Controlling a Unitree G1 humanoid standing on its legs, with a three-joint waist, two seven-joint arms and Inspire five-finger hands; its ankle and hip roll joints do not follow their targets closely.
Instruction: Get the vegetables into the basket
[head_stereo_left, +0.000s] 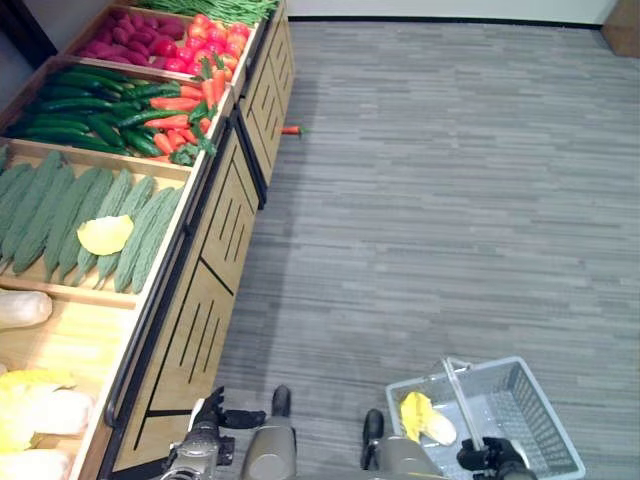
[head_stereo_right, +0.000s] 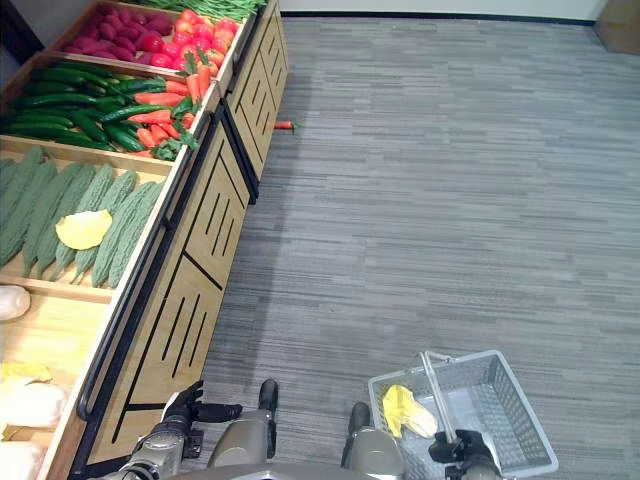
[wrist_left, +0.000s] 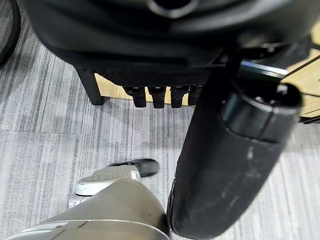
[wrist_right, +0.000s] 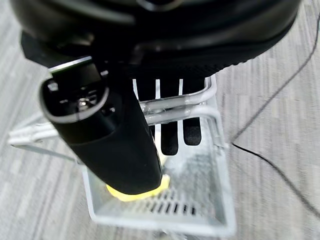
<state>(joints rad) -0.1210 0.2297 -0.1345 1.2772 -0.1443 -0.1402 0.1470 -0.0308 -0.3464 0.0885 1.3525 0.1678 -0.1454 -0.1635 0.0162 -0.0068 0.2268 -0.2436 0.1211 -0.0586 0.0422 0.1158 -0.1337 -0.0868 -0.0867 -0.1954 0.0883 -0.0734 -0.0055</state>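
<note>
Basket (head_stereo_left: 530, 410): grey, of open mesh, carried low on the robot's right above the grey floor (head_stereo_left: 450, 180). Its wire handle (head_stereo_left: 462, 400) is raised and is gripped by the right hand (wrist_right: 170, 125), whose fingers (wrist_right: 192, 134) are seen curled over the bars in the right wrist view, the thumb (wrist_right: 115, 145) lying alongside.

Cabbage (head_stereo_left: 422, 418): a yellow-and-white piece, held inside the basket at the end nearer the robot's middle.

Left hand (head_stereo_left: 205, 435): found low on the robot's left, just in front of the stand's lower panel; nothing is held. In the left wrist view the fingers (wrist_left: 157, 95) are held out open in a row and the thumb (wrist_left: 230, 165) is stretched out apart from them.

Display stand (head_stereo_left: 215, 250): wooden, with slatted front panels and a dark rail, ranged along the robot's left in open bins.

Contents, nearest to farthest:
- pale cabbages (head_stereo_left: 35, 410) with yellow leaves;
- bitter gourds (head_stereo_left: 60, 215), ridged and green, laid side by side, with a loose yellow leaf (head_stereo_left: 105, 234) resting on top;
- cucumbers (head_stereo_left: 75, 110), dark green, beside a heap of carrots (head_stereo_left: 175, 115);
- purple-red sweet potatoes (head_stereo_left: 125, 35) beside tomatoes (head_stereo_left: 210, 40).

Stray carrot (head_stereo_left: 291, 130): lying on the floor close to the foot of the stand, well apart from the basket.
</note>
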